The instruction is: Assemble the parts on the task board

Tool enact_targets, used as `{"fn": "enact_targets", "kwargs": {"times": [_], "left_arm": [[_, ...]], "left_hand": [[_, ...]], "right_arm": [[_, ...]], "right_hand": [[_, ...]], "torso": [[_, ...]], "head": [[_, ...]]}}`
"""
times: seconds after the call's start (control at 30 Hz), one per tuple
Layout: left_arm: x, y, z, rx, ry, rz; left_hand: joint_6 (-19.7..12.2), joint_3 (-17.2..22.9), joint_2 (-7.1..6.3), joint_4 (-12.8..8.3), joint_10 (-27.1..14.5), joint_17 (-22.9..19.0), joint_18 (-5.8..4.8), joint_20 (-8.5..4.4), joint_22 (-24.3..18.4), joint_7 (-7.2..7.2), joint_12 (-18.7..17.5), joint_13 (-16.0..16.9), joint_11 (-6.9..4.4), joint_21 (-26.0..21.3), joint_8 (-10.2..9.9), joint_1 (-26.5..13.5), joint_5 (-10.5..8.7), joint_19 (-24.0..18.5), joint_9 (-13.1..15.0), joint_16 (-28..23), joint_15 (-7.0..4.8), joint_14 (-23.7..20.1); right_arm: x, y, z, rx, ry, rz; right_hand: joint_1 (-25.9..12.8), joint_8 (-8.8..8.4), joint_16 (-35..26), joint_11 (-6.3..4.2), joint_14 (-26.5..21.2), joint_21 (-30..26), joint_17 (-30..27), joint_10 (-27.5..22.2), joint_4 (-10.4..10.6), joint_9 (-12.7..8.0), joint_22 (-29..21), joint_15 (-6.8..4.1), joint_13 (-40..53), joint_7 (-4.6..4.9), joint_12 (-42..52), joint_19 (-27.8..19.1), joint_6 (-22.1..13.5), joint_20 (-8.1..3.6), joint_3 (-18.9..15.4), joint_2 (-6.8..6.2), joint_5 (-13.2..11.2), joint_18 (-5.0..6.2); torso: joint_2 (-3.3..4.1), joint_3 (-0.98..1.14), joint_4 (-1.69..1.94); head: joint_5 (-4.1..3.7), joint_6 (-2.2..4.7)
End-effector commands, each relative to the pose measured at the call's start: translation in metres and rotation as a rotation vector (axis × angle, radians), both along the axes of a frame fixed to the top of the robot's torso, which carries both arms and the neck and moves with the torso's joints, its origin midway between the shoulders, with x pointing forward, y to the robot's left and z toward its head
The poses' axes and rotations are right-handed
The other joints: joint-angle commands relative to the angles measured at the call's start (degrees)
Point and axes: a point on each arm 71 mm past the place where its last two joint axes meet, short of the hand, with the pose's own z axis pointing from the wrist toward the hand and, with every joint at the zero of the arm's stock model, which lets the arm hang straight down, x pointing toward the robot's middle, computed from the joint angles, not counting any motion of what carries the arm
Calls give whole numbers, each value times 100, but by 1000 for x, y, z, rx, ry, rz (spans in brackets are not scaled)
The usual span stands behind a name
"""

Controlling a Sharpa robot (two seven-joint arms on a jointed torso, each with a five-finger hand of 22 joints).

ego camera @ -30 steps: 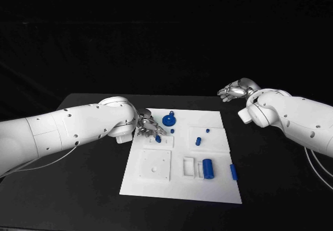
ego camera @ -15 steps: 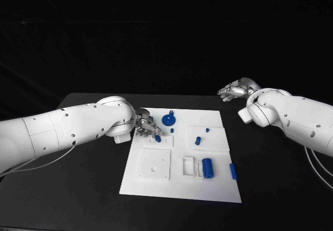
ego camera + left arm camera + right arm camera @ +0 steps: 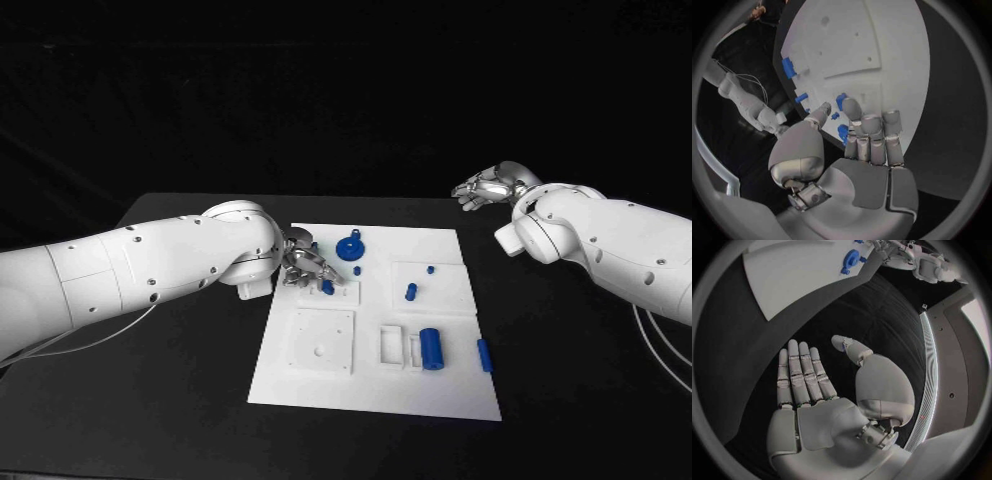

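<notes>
The white task board (image 3: 433, 390) lies mid-table. My left hand (image 3: 306, 263) hovers over its far left part with fingers apart and nothing in it. A short blue peg (image 3: 329, 287) stands in the board just off its fingertips; in the left wrist view this peg (image 3: 842, 100) sits beside one fingertip (image 3: 851, 107), and I cannot tell whether they touch. A blue round knob (image 3: 351, 246) stands right behind the hand. My right hand (image 3: 488, 187) hangs flat and empty above the black table past the board's far right corner.
Other blue parts on the board: a small pin (image 3: 358, 270), a pin (image 3: 431, 269), a peg (image 3: 411, 293), a thick cylinder (image 3: 431, 350) beside a white frame (image 3: 392, 346), and a peg (image 3: 483, 357) at the right edge. A square plate (image 3: 320, 343) with holes lies near left.
My left hand has stayed in place. The blue peg and the other parts stay put. The right hand has not moved.
</notes>
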Motion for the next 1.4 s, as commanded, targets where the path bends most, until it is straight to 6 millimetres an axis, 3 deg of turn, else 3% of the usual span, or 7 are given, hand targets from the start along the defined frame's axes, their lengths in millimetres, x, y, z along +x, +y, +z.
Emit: {"fn": "enact_targets", "kwargs": {"times": [0.03, 0.23, 0.9, 1.1, 1.2, 1.4], "left_arm": [[-1, -3, 0, -28, 8, -4], [-2, -3, 5, -44, -4, -1], [-1, 2, 11, -51, -25, 17], [3, 9, 27, -92, -73, 44], [6, 13, 40, -110, -104, 60], [19, 26, 61, -95, -133, 101]], "left_hand": [[35, -19, 59, 4, 43, -4, 4, -696, 7, 9, -15, -4, 10, 33, -19, -15, -1, 45, -5, 21, 5, 45], [43, -80, 132, -77, 55, -10, 10, -702, 7, 7, -18, -17, 7, 40, -41, 38, 1, 61, -51, 18, -2, 61], [107, -143, 138, -100, 72, -14, 16, -708, 2, -10, -7, -26, -9, 38, -22, 32, 2, 81, -81, 21, -17, 84], [34, -160, 40, -124, 37, -36, 21, -711, -14, 2, -30, -48, -1, 15, -66, 64, 2, 84, -127, -19, -20, 60], [-161, -112, -32, -179, -73, -79, 5, -691, -46, 59, -92, -88, 50, -54, -163, 177, 10, 32, -189, -108, 24, -26], [-279, 3, -41, -194, -183, -137, -43, -651, -94, 108, -154, -139, 99, -152, -201, 323, 112, -25, -242, -220, 73, -98]], "right_arm": [[0, 1, -1, -1, 3, 13], [0, 1, -4, -1, 9, 13], [0, 0, -6, -2, 15, 11], [0, -3, -6, -1, 10, 2], [0, -5, -6, 2, 5, -1], [1, -6, -6, 3, 4, -5]], "right_hand": [[-63, 21, -24, 14, -39, -37, -6, -21, -11, -5, 6, -6, -9, -4, 31, -22, -34, 8, -30, 9, 25, 10], [-63, 22, -24, 14, -40, -38, -7, -22, -11, -6, 8, -6, -11, -4, 31, -23, -35, 8, -31, 10, 26, 10], [-65, 25, -25, 16, -43, -42, -10, -26, -13, -12, 13, -5, -19, -2, 33, -26, -40, 11, -36, 14, 31, 12], [-66, 26, -25, 16, -44, -44, -11, -26, -14, -13, 15, -4, -21, -2, 33, -28, -41, 12, -37, 14, 30, 12], [-66, 26, -25, 16, -44, -44, -11, -26, -14, -14, 16, -4, -22, -2, 34, -28, -40, 12, -38, 14, 30, 13], [-65, 28, -25, 16, -43, -45, -11, -25, -15, -15, 17, -4, -23, -2, 35, -27, -40, 12, -38, 17, 30, 13]], "torso": [[-1, -1, 5], [-3, 1, 5], [0, 4, -7], [-1, 0, 4], [-6, 2, 17], [-5, -1, 11]], "head": [[-2, 1], [5, 3], [18, 16], [3, 62], [0, 78], [28, 107]]}}
